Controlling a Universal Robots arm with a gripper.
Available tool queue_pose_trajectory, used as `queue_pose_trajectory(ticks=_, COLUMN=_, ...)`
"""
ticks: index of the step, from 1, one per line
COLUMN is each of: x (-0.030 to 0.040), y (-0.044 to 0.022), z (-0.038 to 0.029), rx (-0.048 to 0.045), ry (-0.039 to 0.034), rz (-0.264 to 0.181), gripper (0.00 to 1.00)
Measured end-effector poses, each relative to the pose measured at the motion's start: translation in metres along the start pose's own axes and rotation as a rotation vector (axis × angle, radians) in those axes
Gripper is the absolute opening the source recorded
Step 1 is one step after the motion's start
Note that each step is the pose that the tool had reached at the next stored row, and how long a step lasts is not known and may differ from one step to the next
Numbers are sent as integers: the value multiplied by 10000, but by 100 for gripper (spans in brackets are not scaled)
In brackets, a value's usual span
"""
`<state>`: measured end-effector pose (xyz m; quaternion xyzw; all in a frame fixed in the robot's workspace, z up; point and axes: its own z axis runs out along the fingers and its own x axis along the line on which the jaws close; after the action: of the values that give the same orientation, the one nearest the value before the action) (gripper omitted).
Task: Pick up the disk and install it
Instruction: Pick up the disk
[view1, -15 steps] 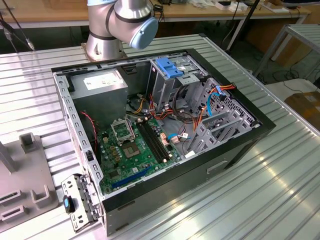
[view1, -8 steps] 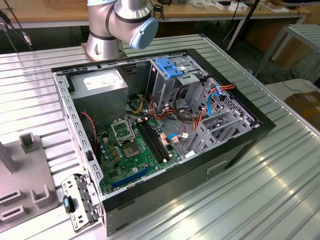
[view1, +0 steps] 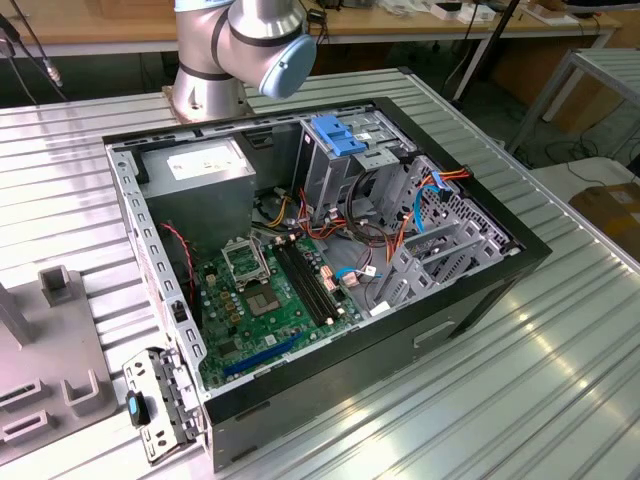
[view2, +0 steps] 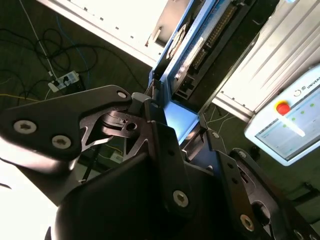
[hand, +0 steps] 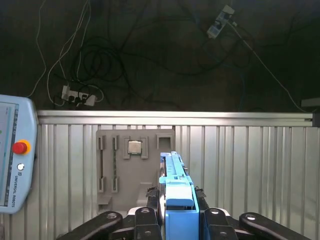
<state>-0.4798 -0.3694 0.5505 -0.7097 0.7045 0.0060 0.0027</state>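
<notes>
The disk (hand: 176, 196) stands edge-on between my fingers in the first wrist view, its bright blue bracket facing the camera. My gripper (hand: 177, 216) is shut on it, with dark fingers (hand: 145, 216) pressing from both sides. In the second wrist view the disk (view2: 192, 55) reaches away from the gripper (view2: 179, 119) as a dark slab with a blue edge. I hold it in the air above the ribbed metal table (hand: 250, 165). The open computer case (view1: 300, 250) lies on its side in the exterior view, and its metal drive cage (view1: 345, 165) carries a blue latch.
A grey fixture plate (hand: 131, 165) with a small chip in it lies on the table below the gripper. A teach pendant (hand: 14, 167) with a red button sits at the table's edge. Cables and power strips (hand: 77, 95) lie on the floor beyond. The arm's base (view1: 215, 70) stands behind the case.
</notes>
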Motion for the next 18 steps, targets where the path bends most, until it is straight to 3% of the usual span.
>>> queue_pose_trajectory(ticks=3, x=1, y=-56, z=12, rx=-1, ry=4, rz=0, gripper=37)
queue_pose_trajectory(ticks=9, x=3, y=-379, z=47, rx=-1, ry=13, rz=22, gripper=37)
queue_pose_trajectory(ticks=15, x=5, y=-594, z=61, rx=1, ry=12, rz=85, gripper=37)
queue_pose_trajectory(ticks=18, x=8, y=-919, z=78, rx=1, ry=13, rz=118, gripper=37)
